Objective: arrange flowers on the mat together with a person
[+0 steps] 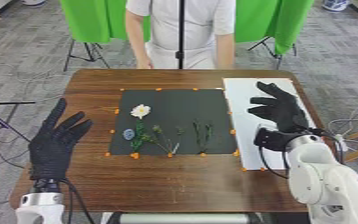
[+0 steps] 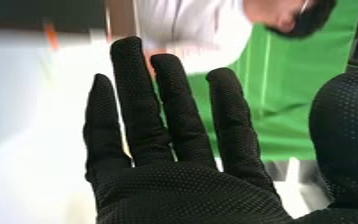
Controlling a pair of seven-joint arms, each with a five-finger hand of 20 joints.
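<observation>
Lab: green backdrop (image 1: 88, 22), black stand (image 1: 7, 103).

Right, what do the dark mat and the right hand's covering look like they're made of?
The dark mat looks like matte felt or paper, judging by its flat, shineless surface. The right hand wears black fabric, apparently knit, with a fine dotted texture.

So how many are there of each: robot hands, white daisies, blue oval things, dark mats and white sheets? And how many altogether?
Robot hands: 2 (left hand and right hand)
White daisy: 1
Blue oval thing: 1
Dark mat: 1
White sheet: 1
Total: 6
</observation>
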